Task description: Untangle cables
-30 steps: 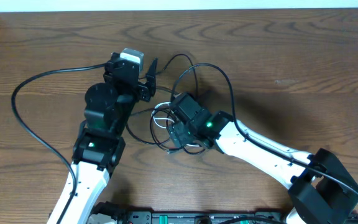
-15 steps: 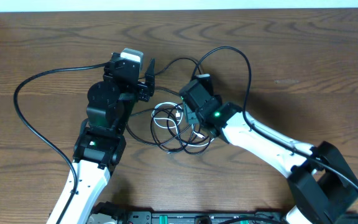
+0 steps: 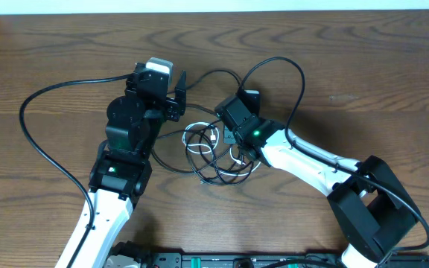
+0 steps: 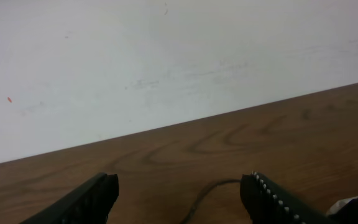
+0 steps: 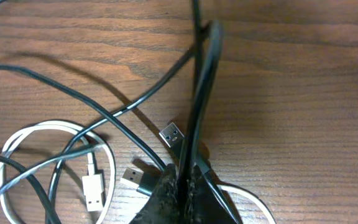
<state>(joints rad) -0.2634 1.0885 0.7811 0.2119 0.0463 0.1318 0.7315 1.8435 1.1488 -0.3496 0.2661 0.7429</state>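
The right claw point(image 5: 182, 186), open a second ago, has just pinched shut on a thin black cable point(image 5: 199, 93) running ahead of it, with the black and white cable tangle point(image 5: 55, 155) to its left on the brown wooden surface point(image 5: 303, 93), so pulling a strand free can likely begin; the left claw point(image 4: 180, 190) hangs open and empty.
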